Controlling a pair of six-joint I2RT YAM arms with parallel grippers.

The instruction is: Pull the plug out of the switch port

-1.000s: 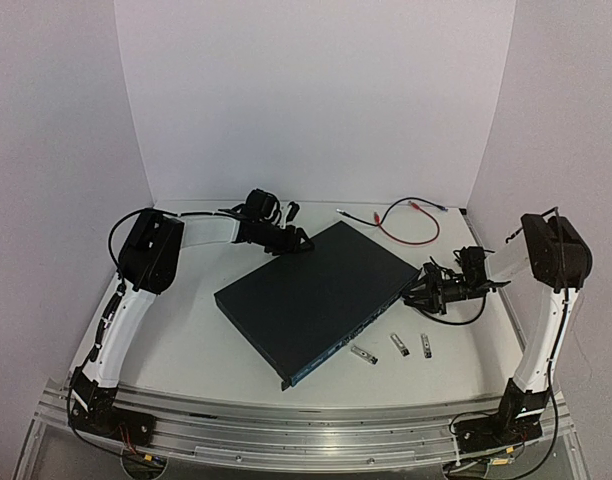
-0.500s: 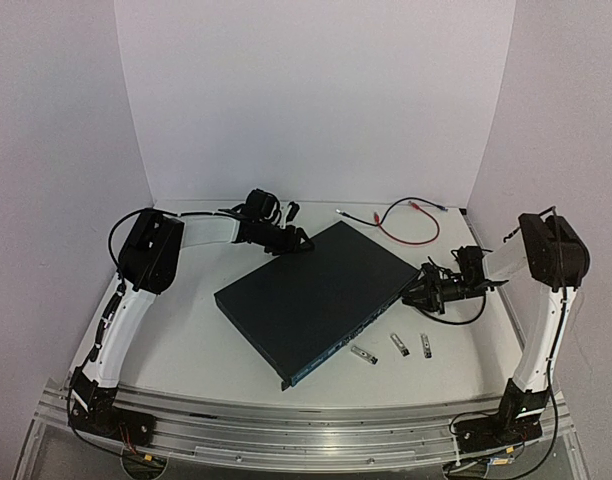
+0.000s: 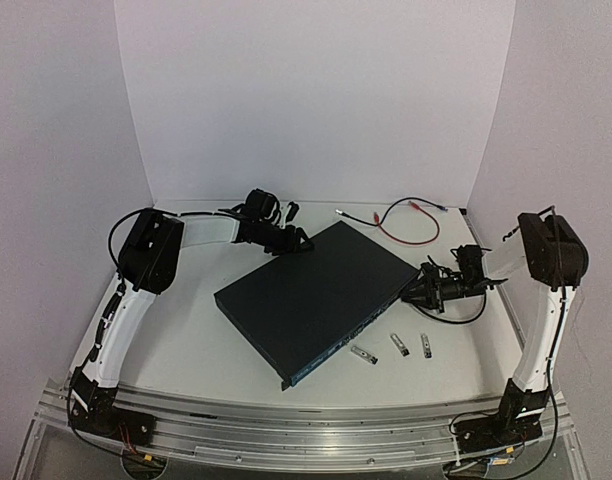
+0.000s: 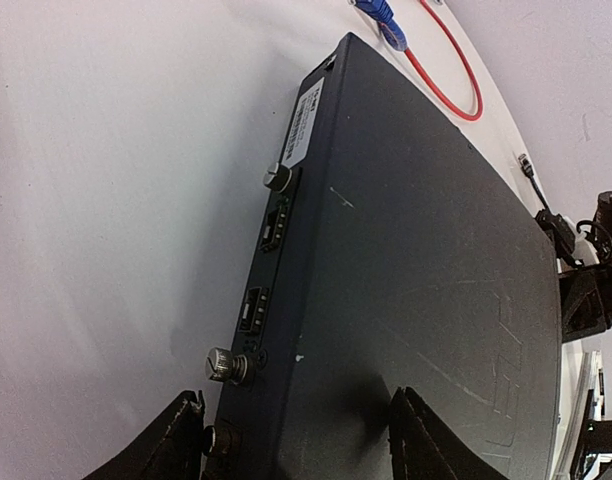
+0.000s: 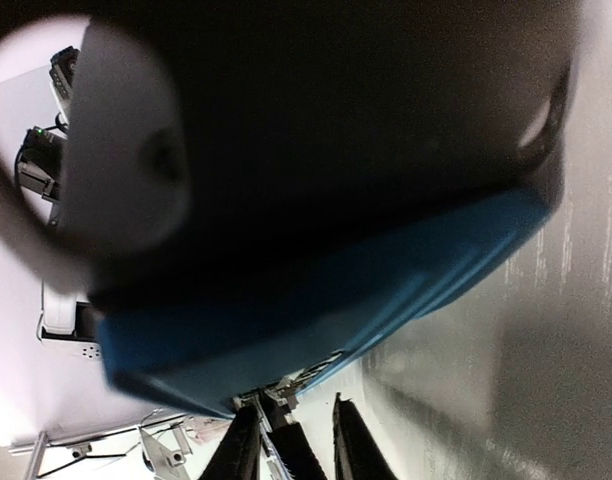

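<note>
The switch is a flat dark blue-black box lying askew mid-table. My left gripper is open at its back corner. In the left wrist view it straddles the edge of the switch, one finger beside the rear face, the other over the top. My right gripper is at the switch's right corner. In the right wrist view its narrowly parted fingers sit at the blurred blue port face. A small metal plug lies against the left finger, with a gap to the right finger.
Three small loose metal plugs lie on the table in front of the switch's socket face. A red cable loops at the back right. White walls close in the back and sides.
</note>
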